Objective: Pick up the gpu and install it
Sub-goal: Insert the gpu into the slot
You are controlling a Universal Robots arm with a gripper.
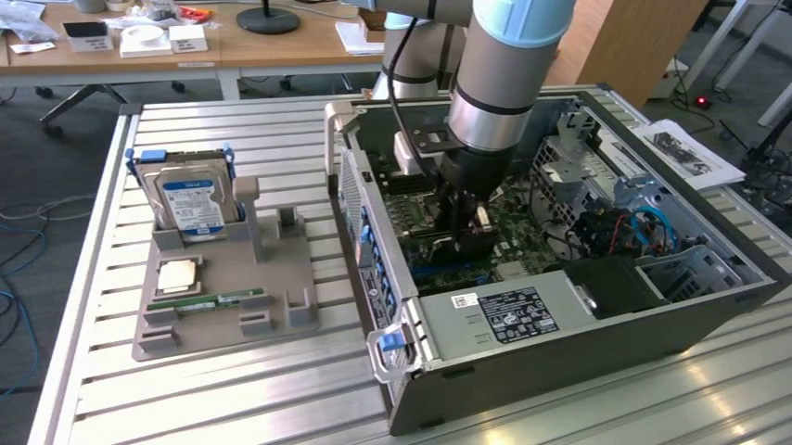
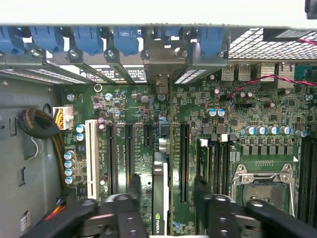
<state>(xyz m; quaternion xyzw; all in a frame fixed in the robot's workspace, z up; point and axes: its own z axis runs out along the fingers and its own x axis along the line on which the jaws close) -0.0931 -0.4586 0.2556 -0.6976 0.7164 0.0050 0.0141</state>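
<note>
one slatted metal table (image 1: 248, 399) carries one open computer case (image 1: 644, 320) and, well apart toward the exterior view's left, one grey parts holder (image 1: 291, 278). the holder keeps one hard drive (image 1: 192, 199) upright, one flat processor chip (image 1: 177, 274) and one thin memory stick (image 1: 204, 301). one arm (image 1: 502, 65) reaches straight down into the case over the motherboard (image 2: 133, 104). the gripper (image 2: 166, 191) is spread, one finger (image 2: 133, 186) on each side of the one gpu (image 2: 159, 193), which stands on edge in a motherboard slot, its bracket end up against the rear wall's blue clips (image 2: 89, 39). small gaps show between fingers and card. neighbouring black slots (image 2: 184, 158) stand bare.
</note>
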